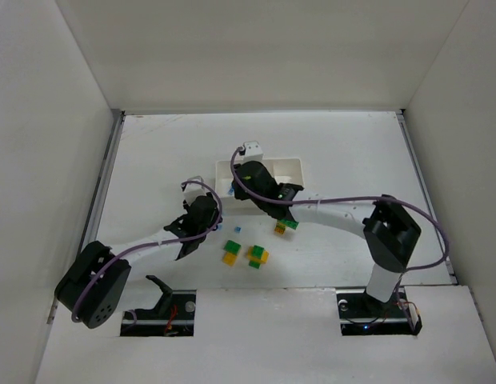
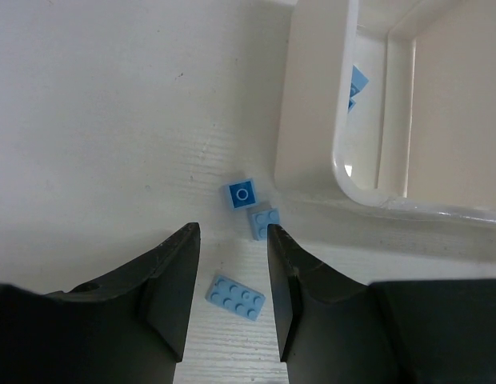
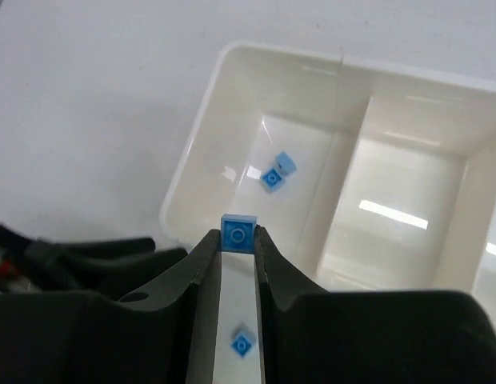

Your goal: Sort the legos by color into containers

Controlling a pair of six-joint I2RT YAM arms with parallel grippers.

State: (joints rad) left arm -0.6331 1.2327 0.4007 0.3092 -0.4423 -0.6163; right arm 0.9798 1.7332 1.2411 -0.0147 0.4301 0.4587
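My right gripper (image 3: 238, 240) is shut on a tiny light blue lego (image 3: 238, 233) and holds it over the near rim of the white tray's (image 3: 202, 152) left compartment. Two light blue legos (image 3: 272, 178) lie in that compartment. In the top view the right gripper (image 1: 236, 186) is at the tray's (image 1: 300, 170) left end. My left gripper (image 2: 230, 264) is open just above the table, with a flat light blue lego (image 2: 235, 298) between its fingers and two tiny blue ones (image 2: 242, 194) just ahead, beside the tray's corner (image 2: 312, 120). The top view shows the left gripper (image 1: 197, 189) left of the tray.
Green and yellow legos (image 1: 256, 256) lie in front of the tray, another stack (image 1: 230, 252) to their left and one (image 1: 284, 226) under the right arm. Tiny blue pieces (image 1: 238, 230) lie near them. The middle compartment (image 3: 400, 208) holds nothing. White walls enclose the table.
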